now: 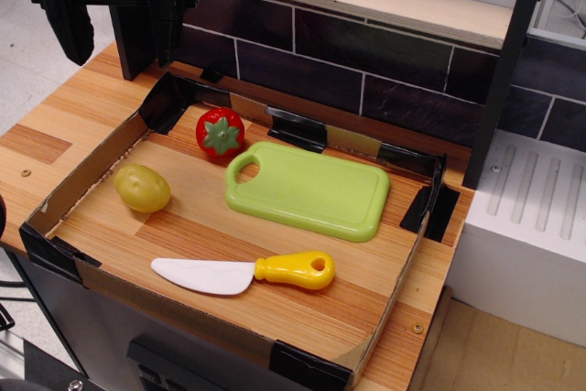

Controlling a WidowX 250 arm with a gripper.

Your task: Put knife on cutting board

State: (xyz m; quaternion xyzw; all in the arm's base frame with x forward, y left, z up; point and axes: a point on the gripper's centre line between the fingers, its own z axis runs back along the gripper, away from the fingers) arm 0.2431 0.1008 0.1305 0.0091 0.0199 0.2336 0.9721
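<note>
Observation.image view: we see the knife [245, 273] lying flat in the lower centre of the frame, white blade pointing left, yellow handle w/ hole to the right. It sits on the wooden surface [302, 304], just below the cutting board [311, 190] and not touching it. The board is light green, loop cut-out at its upper left corner, nothing on it.

The fingers [119, 29] hang at the upper left of the frame, well apart from the knife and holding nothing. We make out two dark fingers w/ a clear gap between them, so they stand apart. The arm's black body is cropped by the top edge; it comes down from above, beyond the tray's upper left corner.

A low cardboard tray [92, 157] w/ black taped corners rings the work area. Inside it, a red tomato [221, 132] sits just upper left of the board and a yellow-green potato [142, 188] lies at centre left. Behind runs a dark tile wall [385, 70] under a pale ledge; a white ribbed block [536, 226] stands at right.
</note>
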